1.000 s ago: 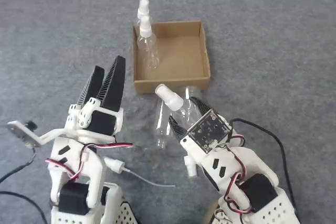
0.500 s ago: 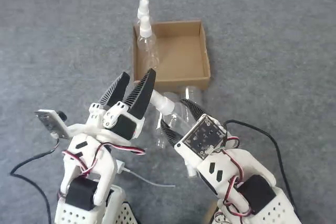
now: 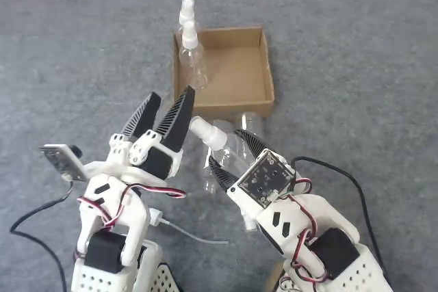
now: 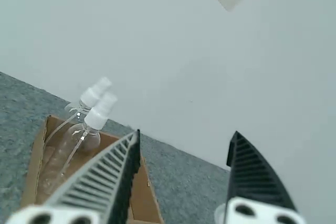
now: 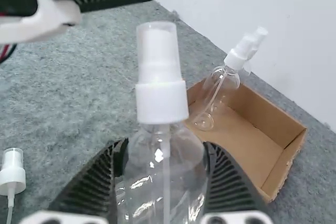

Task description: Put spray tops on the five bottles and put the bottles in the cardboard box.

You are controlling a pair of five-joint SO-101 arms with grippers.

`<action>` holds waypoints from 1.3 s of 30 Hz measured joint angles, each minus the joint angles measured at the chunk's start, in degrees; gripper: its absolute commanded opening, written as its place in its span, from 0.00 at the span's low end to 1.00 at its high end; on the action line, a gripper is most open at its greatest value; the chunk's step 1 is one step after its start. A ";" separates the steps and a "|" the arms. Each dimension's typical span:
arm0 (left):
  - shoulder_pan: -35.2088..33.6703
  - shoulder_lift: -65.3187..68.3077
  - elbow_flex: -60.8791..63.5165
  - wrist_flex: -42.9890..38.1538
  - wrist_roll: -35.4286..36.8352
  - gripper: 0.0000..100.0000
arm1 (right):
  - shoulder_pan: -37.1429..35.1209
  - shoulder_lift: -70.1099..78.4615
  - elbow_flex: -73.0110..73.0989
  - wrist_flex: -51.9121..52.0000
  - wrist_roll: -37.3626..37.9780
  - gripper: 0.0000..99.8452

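From above, the right tool [image 3: 228, 148] was clamped around a clear bottle [image 3: 233, 143]. The bottle had a white spray top [image 3: 207, 133] on it and sat just in front of the cardboard box [image 3: 268, 80]. It tipped toward the left tool [image 3: 173, 94]. That tool was just beside the spray top, with its two fingers spread apart and nothing between them. Two capped bottles [image 3: 194, 66] were at the box's far left corner. One leaned inside the box. I could not tell if the other was inside. A bare bottle [image 3: 211, 177] lay on the grey counter [image 3: 356, 66] beside the held one. A loose spray top [image 3: 152, 217] with a thin tube lay near the left arm's base.

In the left wrist view, the two dark fingers stood wide apart with a pale wall between them. The box and the two capped bottles showed past one finger.

In the right wrist view, the clear bottle stood between the two fingers, and both pressed on its sides. The box lay farther off with a capped bottle leaning in it. The loose top [image 5: 10, 166] lay on the counter.
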 measured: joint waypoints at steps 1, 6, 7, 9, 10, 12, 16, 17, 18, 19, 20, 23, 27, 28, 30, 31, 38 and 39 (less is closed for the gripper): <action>0.09 0.00 0.00 0.00 0.00 0.25 | 0.00 0.00 0.00 0.00 0.00 0.03; 0.09 -0.09 0.26 0.00 0.00 0.25 | 0.00 0.00 0.00 0.00 0.00 0.03; 0.09 -0.44 0.79 0.00 0.00 0.25 | 0.00 0.00 0.00 0.00 0.00 0.03; 2.20 -0.35 1.76 0.00 -0.88 0.23 | 0.09 -0.79 0.09 0.00 0.00 0.03; 3.25 -0.53 2.46 0.00 -1.85 0.21 | 0.18 -1.58 0.09 0.09 0.00 0.03; 5.19 -0.79 2.90 -0.62 -3.34 0.16 | 0.18 -3.34 0.26 0.09 0.00 0.03; 7.82 -0.97 2.37 -1.85 -5.10 0.10 | 0.18 -6.15 1.58 0.18 0.00 0.03; 8.35 -0.97 2.37 -1.93 -5.63 0.10 | 0.18 -6.33 2.20 0.18 0.00 0.03; 8.88 -0.97 2.46 -1.93 -6.15 0.10 | 0.18 -6.42 2.81 0.18 0.00 0.03; 9.58 -0.97 2.46 -1.93 -6.86 0.10 | 0.18 -6.51 3.16 0.18 0.00 0.03; 10.29 -0.97 2.46 -1.93 -7.47 0.10 | 0.18 -6.51 3.34 0.18 0.00 0.03; 11.96 -0.97 2.64 -1.93 -8.70 0.10 | 0.18 -6.51 3.34 0.18 0.00 0.03; 12.57 -0.97 2.64 -1.93 -8.97 0.10 | 0.18 -6.51 3.34 0.18 0.79 0.03; 12.57 -0.97 2.64 -1.93 -8.97 0.10 | 0.18 -6.51 3.34 0.18 1.05 0.03; 12.57 -0.97 2.64 -1.93 -8.97 0.10 | 0.18 -6.59 3.87 0.18 1.32 0.03; 12.57 -0.97 2.64 -1.93 -8.97 0.10 | 0.18 -6.59 4.48 0.18 1.41 0.03; 12.57 -0.97 3.08 -1.49 -9.23 0.10 | 0.26 -6.59 5.10 0.00 1.67 0.03; 12.57 -0.97 2.81 -1.49 -9.23 0.10 | 0.44 -6.59 5.10 0.00 1.67 0.03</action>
